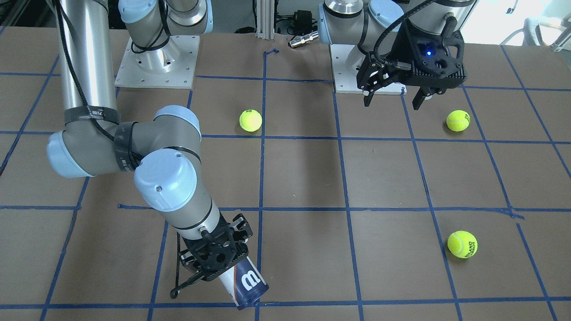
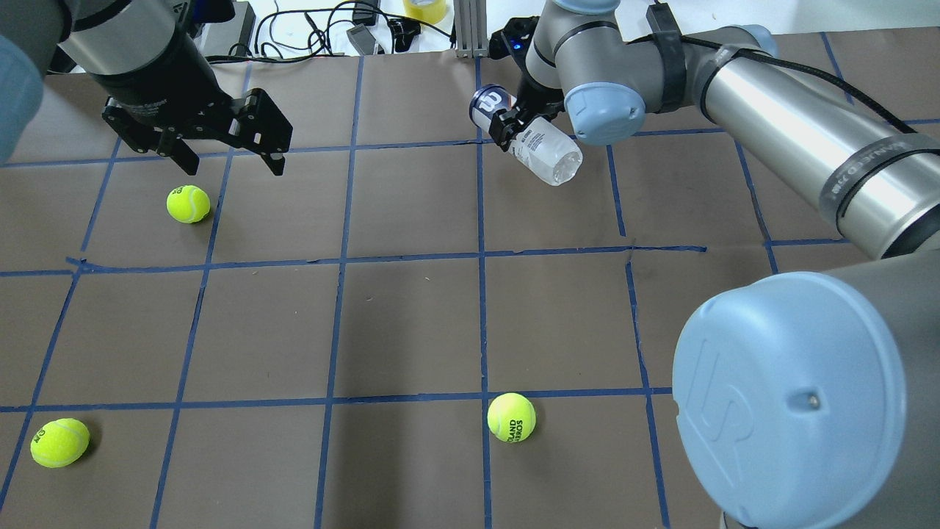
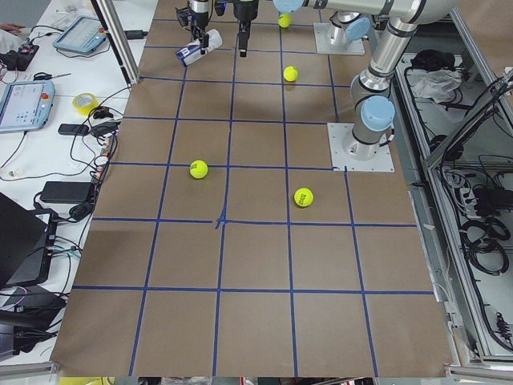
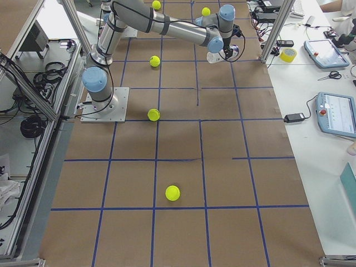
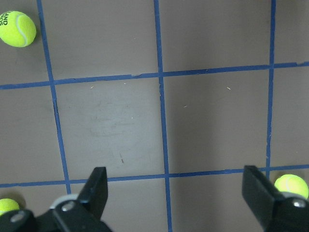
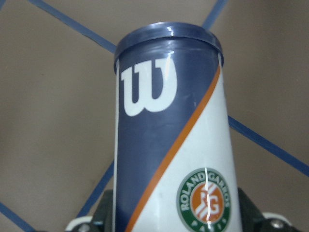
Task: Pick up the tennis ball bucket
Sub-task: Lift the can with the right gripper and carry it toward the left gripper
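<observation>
In the overhead view, the table (image 2: 411, 323) is a matte brown sheet marked into squares by strips of blue tape (image 2: 481, 308). At far left, near the robot's edge, lies the first tennis ball (image 2: 60, 442), a fuzzy yellow-green sphere with dark print. Farther from the robot, the left gripper (image 2: 233, 165) hangs above the surface, angular black plastic with its two fingers spread wide and nothing between them. The second tennis ball (image 2: 188, 203) sits on the table just beside it. Right of centre, on a tape line, rests the third tennis ball (image 2: 512, 417), felt-covered and stamped with black lettering.

Beyond it, at the far side of the table, the right gripper (image 2: 518, 126) clamps the tennis ball bucket (image 2: 547, 153) around its middle. The bucket is a slim, glossy cylinder held at a tilt. Its navy rimmed end, with a white "W", points away from the robot. Its white-labelled, clear plastic end points back toward it. The wrist view shows an orange diagonal stripe and a round green-and-orange emblem. The right arm (image 2: 793, 139), smooth silver tube with pale blue caps, reaches in from the right.
</observation>
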